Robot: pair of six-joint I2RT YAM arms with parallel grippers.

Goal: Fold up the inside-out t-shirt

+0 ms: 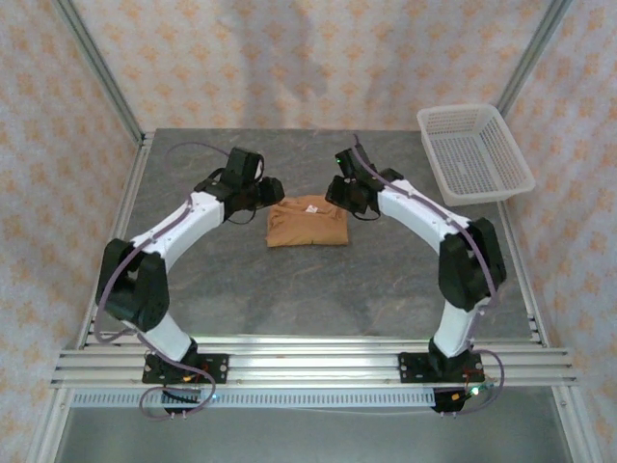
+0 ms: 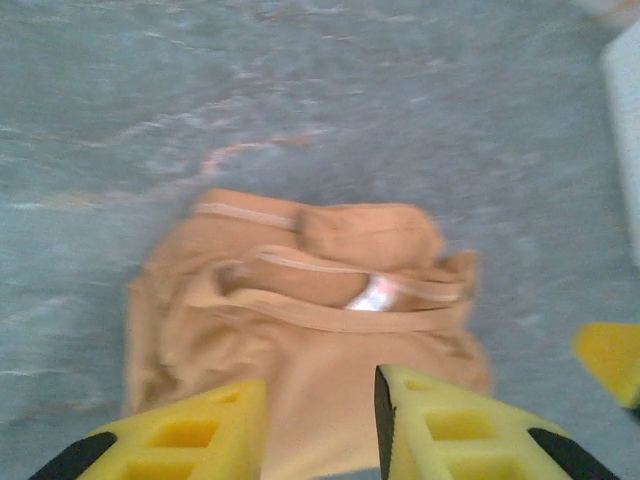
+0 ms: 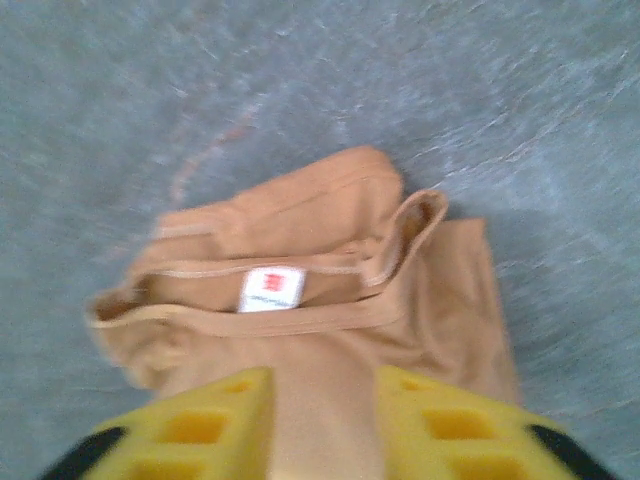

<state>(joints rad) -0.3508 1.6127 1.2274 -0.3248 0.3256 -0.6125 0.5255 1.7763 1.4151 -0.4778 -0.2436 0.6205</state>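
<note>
The inside-out t-shirt (image 1: 307, 224) lies folded into a small tan rectangle at the middle of the table, neck opening and white label (image 3: 272, 289) facing up. My left gripper (image 1: 268, 193) hovers at its left far corner, and my right gripper (image 1: 349, 198) at its right far corner. In the left wrist view the yellow fingers (image 2: 320, 400) stand apart above the t-shirt (image 2: 310, 300), with nothing pinched between them. The right wrist view has its gripper (image 3: 322, 400) likewise parted over the flat t-shirt (image 3: 300, 270). Both wrist views are blurred.
A white mesh basket (image 1: 472, 152) sits at the back right corner of the grey table (image 1: 241, 280). A yellow fingertip (image 2: 610, 355) of the other gripper pokes in at the right of the left wrist view. Metal frame posts stand at the back corners.
</note>
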